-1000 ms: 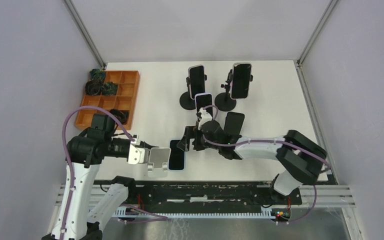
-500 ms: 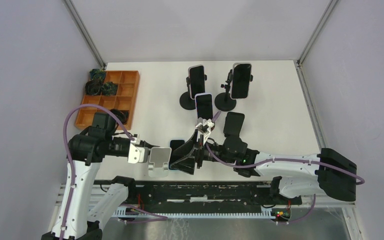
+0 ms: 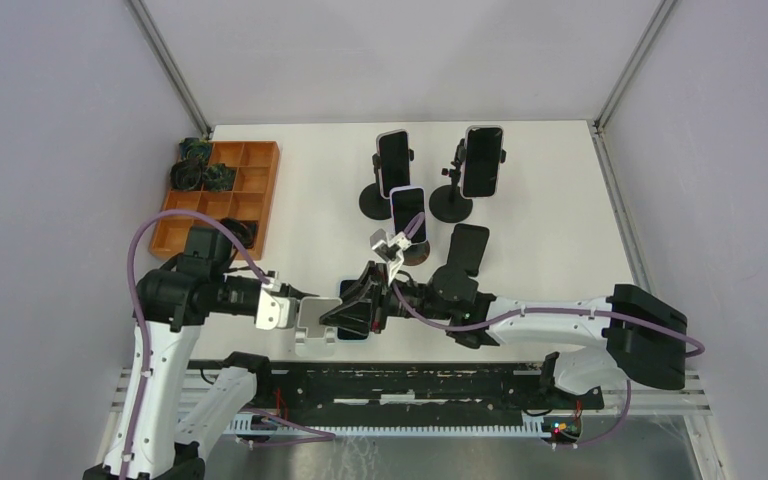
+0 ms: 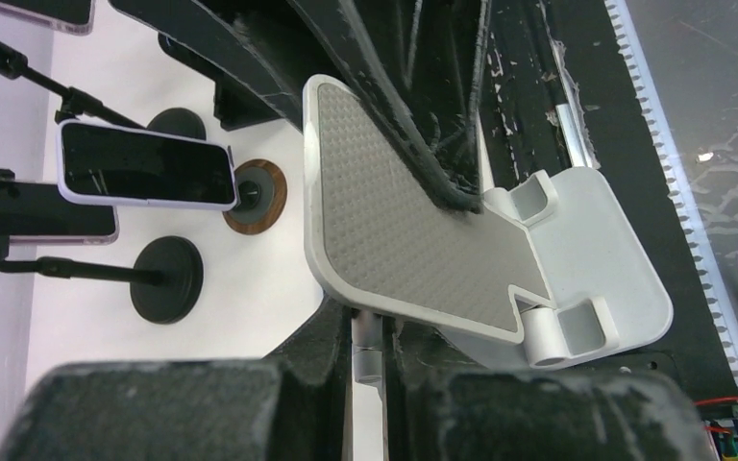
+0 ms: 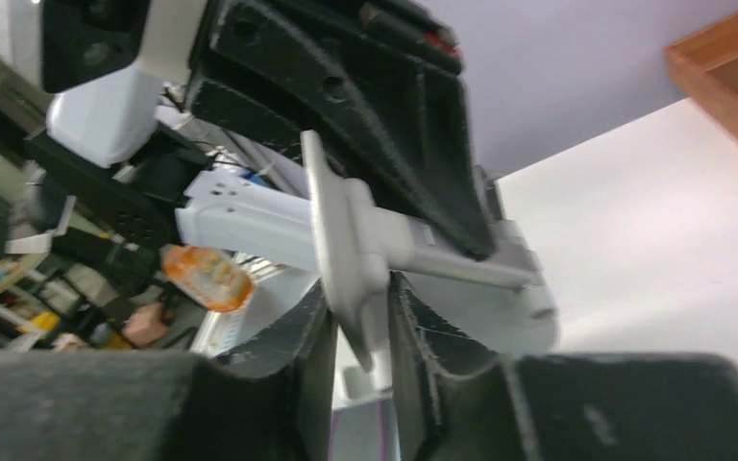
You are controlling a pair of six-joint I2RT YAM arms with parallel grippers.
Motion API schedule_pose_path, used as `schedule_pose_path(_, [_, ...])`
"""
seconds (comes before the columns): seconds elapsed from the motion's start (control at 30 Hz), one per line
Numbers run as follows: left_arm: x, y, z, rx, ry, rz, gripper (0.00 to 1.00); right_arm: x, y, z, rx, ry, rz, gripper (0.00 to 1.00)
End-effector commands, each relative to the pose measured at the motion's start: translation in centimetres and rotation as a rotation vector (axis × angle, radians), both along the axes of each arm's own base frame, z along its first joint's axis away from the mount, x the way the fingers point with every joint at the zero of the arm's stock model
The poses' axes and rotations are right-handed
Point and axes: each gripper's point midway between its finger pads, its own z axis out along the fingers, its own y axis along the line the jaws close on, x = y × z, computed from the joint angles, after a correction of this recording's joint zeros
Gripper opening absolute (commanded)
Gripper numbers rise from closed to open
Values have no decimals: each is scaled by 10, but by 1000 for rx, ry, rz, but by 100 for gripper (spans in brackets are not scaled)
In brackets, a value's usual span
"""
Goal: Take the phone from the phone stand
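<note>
Left wrist view, left gripper (image 4: 369, 344): jaws almost closed, pinching the short stem under the phone stand (image 4: 413, 230), behind its grey dotted plate.
Right gripper (image 5: 360, 360): jaws only a narrow slit apart, with the thin edge of the stand's plate wedged between the two black fingers (image 5: 312, 370). From the left wrist, one of those fingers lies across the plate's face.
Phone stand: at the near edge of the table (image 3: 560, 200), gripped from both sides. Apart from that finger, the plate face shows uncovered.
Phone (image 3: 358, 335): dark, flat on the table just right of the stand, and mostly hidden under the right gripper from above.
Around: three other phones on round-based stands at the back, the nearest in a pale case (image 3: 409, 211). Another dark phone (image 3: 468, 247) sits just right of the nearest. An orange tray (image 3: 265, 190) with dark bits is at the left.
In the way: the right arm reaches across the middle of the table, close in front of the nearest standing phone.
</note>
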Motion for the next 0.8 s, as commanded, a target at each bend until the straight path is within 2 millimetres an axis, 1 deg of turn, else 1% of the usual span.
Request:
schedule_pose_path(0.0, [2,-9,15,-66,-86,-63,5,-26,-1,42,132,-29,113,23])
schedule_pose_path(0.07, [4,-8,13,-55,-101,-65,4,-33,-4,40,136,-13,148,16])
schedule_pose_path(0.17, [13,-7,12,-41,-140,-51,4,-41,-9,37,138,8,194,8])
schedule_pose_path(0.23, [19,-7,12,-37,-167,-40,4,-46,-12,36,139,19,219,0])
schedule_pose_path(0.4, [33,-5,12,-24,-218,-11,7,-45,-14,35,130,34,228,0])
schedule_pose_path(0.47, [35,-4,12,-17,-223,-3,19,-39,-14,31,111,24,207,0])
schedule_pose_path(0.53, [36,-3,11,-12,-208,9,29,-28,-17,27,93,8,172,0])
schedule_pose_path(0.57, [37,-3,11,-9,-198,18,37,-22,-19,25,84,-9,155,0])
schedule_pose_path(0.6, [37,-2,10,-2,-187,25,55,-12,-21,20,55,-42,119,0])
schedule_pose_path(0.67, [34,1,5,25,-166,24,79,11,-25,7,-33,-132,16,0])
schedule_pose_path(0.7, [32,3,1,46,-150,17,96,23,-28,-2,-81,-177,-39,0])
schedule_pose_path(0.73, [27,5,-3,66,-122,9,99,32,-32,-6,-108,-217,-79,0])
schedule_pose_path(0.77, [25,7,-7,85,-99,3,100,40,-37,-7,-122,-247,-109,0])
